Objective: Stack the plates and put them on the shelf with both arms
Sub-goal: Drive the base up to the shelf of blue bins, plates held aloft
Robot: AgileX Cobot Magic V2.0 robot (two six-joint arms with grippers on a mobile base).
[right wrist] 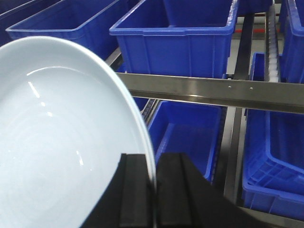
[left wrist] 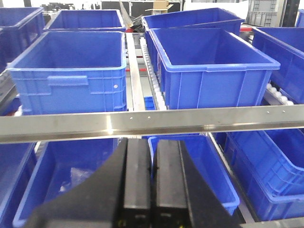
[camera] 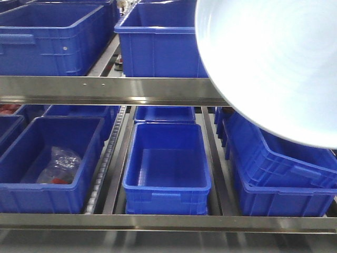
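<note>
- One plate (camera: 274, 63) shows, pale and glossy, held up in the air and tilted. It fills the upper right of the front view.
- Two pincers show. The right pincer (right wrist: 153, 190) is clamped on the plate's rim, with one finger on each face. The plate (right wrist: 61, 156) spreads up and to the left from it.
- The left pincer (left wrist: 152, 190) is closed with its fingers (left wrist: 135, 185) pressed together, and nothing is between them.
- The shelf (camera: 105, 87) shows two steel rails in the front view. The upper rail crosses the middle of the picture and the lower rail (camera: 158, 224) runs along the bottom.
- On the upper level, two blue crates (camera: 52, 37) are largely in view, with a narrow gap between them.
- Three more crates sit in the front row below the upper rail. The middle crate (camera: 166, 168) has a bare floor, and more crates stand behind this row.
- One crumpled clear bag (camera: 60, 166) lies in the lower left crate.
- A roller track (camera: 108, 153) runs between the left and middle crates.
- In the front view the plate's lower edge overlaps the upper rail and the right-hand crates. Whether it touches them cannot be told.
- From the right wrist, the plate's rim stands apart from the rail (right wrist: 213, 90), with open space over the crates beyond.
</note>
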